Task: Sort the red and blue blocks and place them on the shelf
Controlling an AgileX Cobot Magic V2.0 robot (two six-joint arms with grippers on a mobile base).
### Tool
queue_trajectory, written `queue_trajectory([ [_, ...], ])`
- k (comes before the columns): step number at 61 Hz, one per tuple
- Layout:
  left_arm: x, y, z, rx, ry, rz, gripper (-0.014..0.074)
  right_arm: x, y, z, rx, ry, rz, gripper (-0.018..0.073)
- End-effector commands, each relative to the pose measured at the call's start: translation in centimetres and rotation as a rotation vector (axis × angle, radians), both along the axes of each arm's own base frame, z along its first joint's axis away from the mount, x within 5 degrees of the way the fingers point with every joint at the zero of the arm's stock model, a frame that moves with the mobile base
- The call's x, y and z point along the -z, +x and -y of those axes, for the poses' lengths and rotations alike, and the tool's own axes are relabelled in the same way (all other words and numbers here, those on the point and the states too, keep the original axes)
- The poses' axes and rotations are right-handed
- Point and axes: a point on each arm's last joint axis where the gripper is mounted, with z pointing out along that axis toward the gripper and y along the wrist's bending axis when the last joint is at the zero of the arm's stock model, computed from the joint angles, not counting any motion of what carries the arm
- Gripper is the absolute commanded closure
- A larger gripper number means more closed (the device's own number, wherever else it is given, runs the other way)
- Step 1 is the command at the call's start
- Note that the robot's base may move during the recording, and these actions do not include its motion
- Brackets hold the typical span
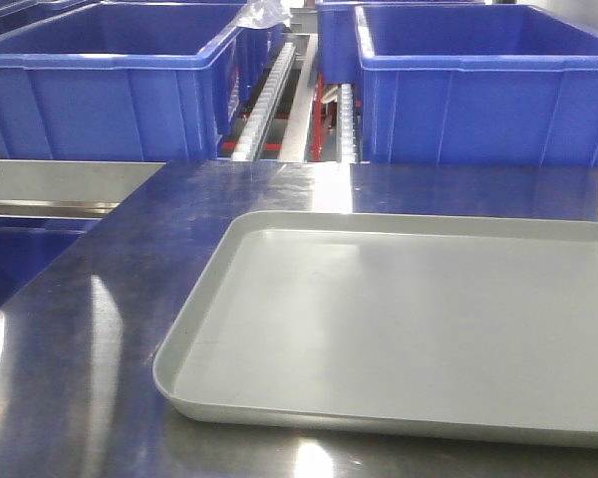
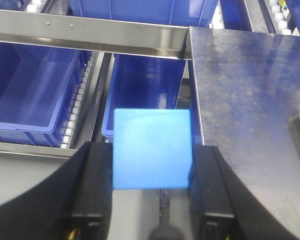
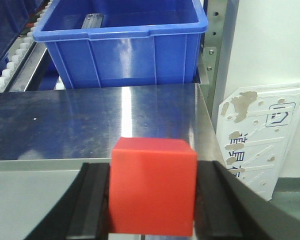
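Shelf (image 2: 90, 35): steel rack with a brushed rail across the top of the left wrist view, two screws in it, and white roller tracks (image 1: 264, 95) running between the bins. Shiny steel tabletop (image 1: 100, 329) sits in front of the shelf, with blue reflections on it. Big blue bins (image 1: 110, 95) stand on the shelf: two at the back in the front view, left and right, with the roller tracks between them. More bins show on a lower level in the left wrist view, beside the tabletop's left edge. Pale grey rimmed tray (image 1: 194, 349) lies flat on the tabletop, toward the near right. White panel (image 3: 260, 140) with cut-outs leans by the wall, right of the tabletop.

Left gripper (image 2: 151, 150): black fingers pinch the blue block (image 2: 152, 149) from both sides. The block is off the table, held over the gap left of the tabletop's edge, with a lower bin behind it.

Right gripper (image 3: 152, 200): fingers clamp the red block (image 3: 152, 187) on both sides. The block is held up over the tray, toward the tabletop's right corner, with a blue bin straight beyond.
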Motion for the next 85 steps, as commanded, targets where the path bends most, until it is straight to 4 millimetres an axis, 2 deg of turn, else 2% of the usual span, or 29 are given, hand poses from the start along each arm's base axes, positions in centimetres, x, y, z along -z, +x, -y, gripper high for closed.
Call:
queue_trajectory([
  [1, -1.61, 0.31, 0.18, 0.015, -0.018, 0.104, 0.0473, -1.86, 0.09, 0.03, 0.0, -0.02, 0.123, 0.051],
  [85, -1.61, 0.31, 0.18, 0.015, -0.018, 0.104, 0.0473, -1.86, 0.09, 0.03, 0.0, -0.02, 0.123, 0.051],
])
